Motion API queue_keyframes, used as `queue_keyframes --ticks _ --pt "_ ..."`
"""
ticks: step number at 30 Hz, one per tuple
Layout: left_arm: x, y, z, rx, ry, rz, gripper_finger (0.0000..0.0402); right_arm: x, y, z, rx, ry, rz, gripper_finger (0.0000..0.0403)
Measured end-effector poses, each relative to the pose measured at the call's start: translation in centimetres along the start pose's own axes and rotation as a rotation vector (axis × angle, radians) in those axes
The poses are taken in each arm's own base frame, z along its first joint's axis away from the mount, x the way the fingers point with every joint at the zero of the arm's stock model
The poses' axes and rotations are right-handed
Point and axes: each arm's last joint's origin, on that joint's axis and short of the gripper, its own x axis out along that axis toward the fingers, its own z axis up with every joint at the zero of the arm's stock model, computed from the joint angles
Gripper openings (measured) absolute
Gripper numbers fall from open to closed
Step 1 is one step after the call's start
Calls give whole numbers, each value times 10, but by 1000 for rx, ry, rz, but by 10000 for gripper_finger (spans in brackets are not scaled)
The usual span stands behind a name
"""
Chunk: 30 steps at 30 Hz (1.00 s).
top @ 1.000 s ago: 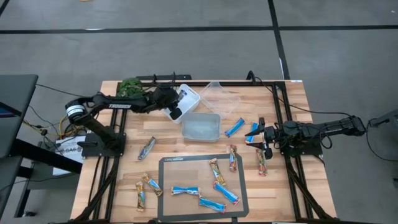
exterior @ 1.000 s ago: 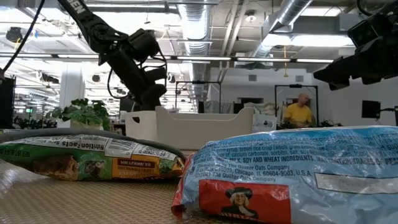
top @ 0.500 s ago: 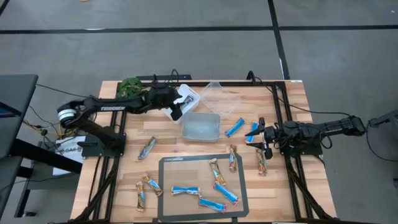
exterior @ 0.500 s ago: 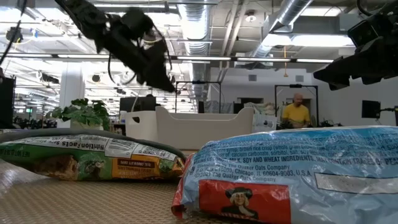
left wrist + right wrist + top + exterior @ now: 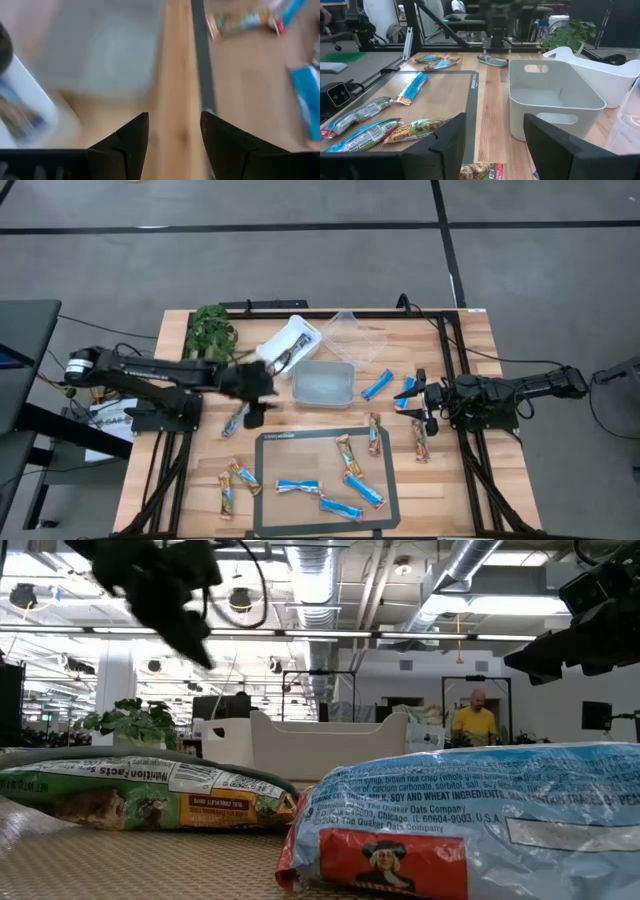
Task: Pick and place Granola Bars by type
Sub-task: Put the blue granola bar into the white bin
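I am looking down on the table, and on the far left I am seeing two tan bars (image 5: 232, 482) lying on the bare wood near the front edge, just off the dark mat (image 5: 270, 520). My left gripper (image 5: 254, 402) is moving well above the wood beside a dark-wrapped bar (image 5: 236, 418); it is blurred from above, yet its wrist camera is showing the two fingers (image 5: 131, 135) spread with bare wood between them — nothing is pinched. Behind it a white tub (image 5: 290, 340) is sitting with a bar (image 5: 283, 358) inside, next to a potted plant (image 5: 210, 330).

Toward the middle, a grey tub (image 5: 322, 383) and a clear tub (image 5: 354, 335) are standing just beyond the mat, where blue bars (image 5: 296, 486) and tan ones (image 5: 347, 450) are lying mixed together.

On the right, a blue bar (image 5: 377, 385) is resting on the wood, and my right gripper (image 5: 424, 402) is waiting near the table's right edge over another blue bar (image 5: 407, 390), fingers (image 5: 451, 137) parted and empty, with a tan bar (image 5: 421, 440) just in front of it.
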Motion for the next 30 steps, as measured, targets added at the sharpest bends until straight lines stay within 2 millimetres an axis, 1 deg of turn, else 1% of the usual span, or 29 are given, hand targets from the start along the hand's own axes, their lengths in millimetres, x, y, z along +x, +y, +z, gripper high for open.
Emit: queue_keyframes --ticks 3,7,12,15,17,20,23,30 --pt "-1 -15 -13 -123 110 -5 174 0 0 0 0 0 0 191" --pt "-3 -29 -32 -283 274 39 174 0 0 0 0 0 0 191" --pt "-12 -34 -52 -539 424 205 174 0 0 0 0 0 0 191" --pt "-17 -35 -61 -631 490 278 174 0 0 0 0 0 0 191" --pt "-18 -35 -64 -667 517 311 174 0 0 0 0 0 0 191" --pt "-12 -37 -64 -683 549 302 174 0 0 0 0 0 0 191" --pt "-2 -38 -65 -684 596 324 174 0 0 0 0 0 0 191" --pt "15 -33 -68 -671 664 391 174 0 0 0 0 0 0 191"
